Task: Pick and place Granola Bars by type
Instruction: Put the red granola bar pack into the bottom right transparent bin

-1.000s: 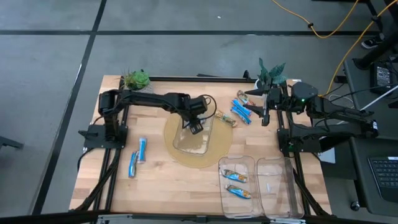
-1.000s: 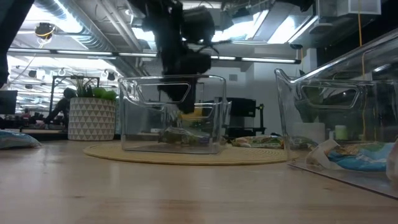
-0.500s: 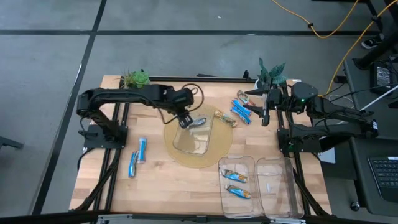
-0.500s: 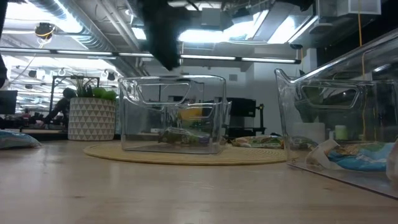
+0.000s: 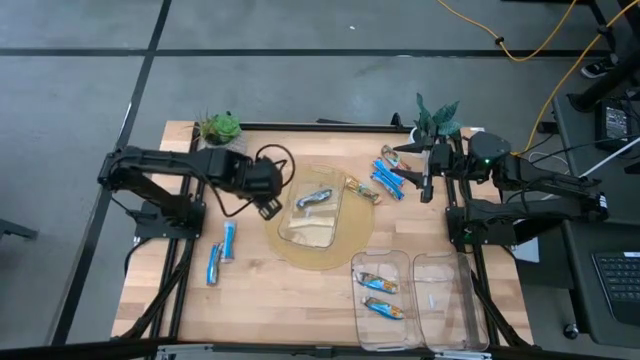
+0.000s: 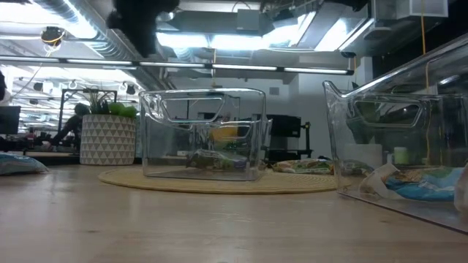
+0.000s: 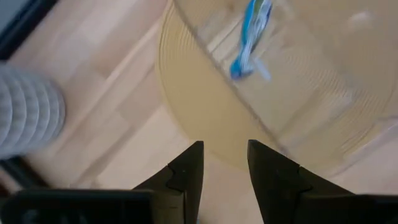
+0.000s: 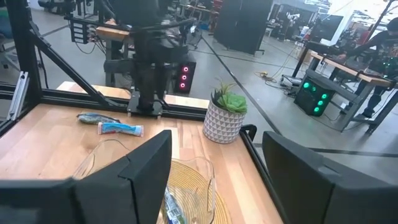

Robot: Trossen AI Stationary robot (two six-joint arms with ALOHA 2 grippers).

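Now | left hand (image 5: pixel 268 207) empty | bar (image 5: pixel 313 199) in bin (image 5: pixel 310 232), beside

Left tool (image 5: pixel 268 207): pulling back from over the clear bin (image 5: pixel 312 217) on the round mat, now sitting off the bin's side nearest the succulent pot, fingers apart and empty.
Left arm: folding back toward its base, away from the bin.
Blue bar (image 5: pixel 314 198): now lying uncovered inside the bin.
Low view: dark tool no longer hanging inside the bin.
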